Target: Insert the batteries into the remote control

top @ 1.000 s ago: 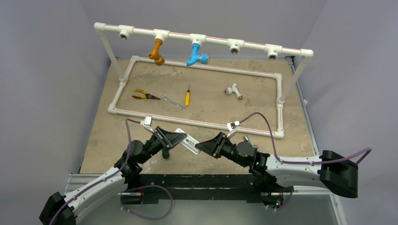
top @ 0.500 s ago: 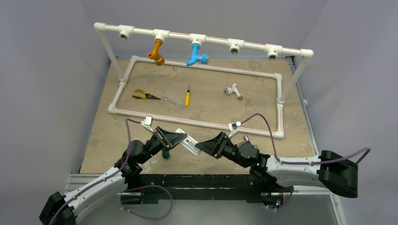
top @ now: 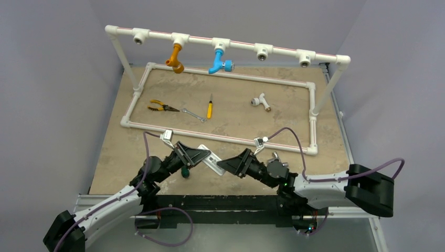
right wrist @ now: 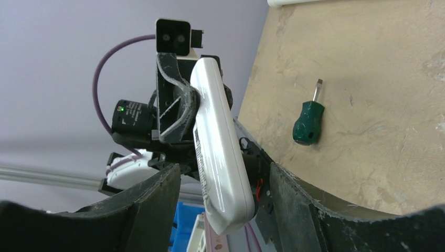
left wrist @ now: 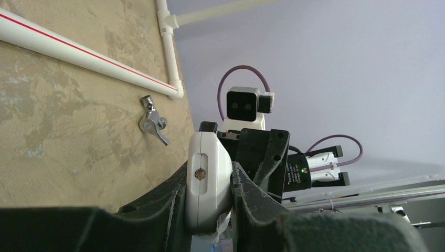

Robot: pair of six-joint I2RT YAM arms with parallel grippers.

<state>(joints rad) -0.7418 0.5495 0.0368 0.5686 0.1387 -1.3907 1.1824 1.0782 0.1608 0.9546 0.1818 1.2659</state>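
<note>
The left tool (top: 199, 156) is clenched on one end of the single remote (top: 210, 161), held above the counter (top: 236, 110). The right tool (top: 222, 164), spread wide, has edged in around the other end, probably to brace it. No batteries show; one green screwdriver (top: 184, 171) lies below.

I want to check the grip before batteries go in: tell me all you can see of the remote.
The remote is a white plastic oblong with rounded edges, held tilted in the air. A printed label shows on its upper face; one end has an oval recess with a small round part inside. The left gripper clamps it across its faces. Its other end sits between the right gripper's spread fingers, with gaps on both sides. No buttons or battery bay show.
</note>
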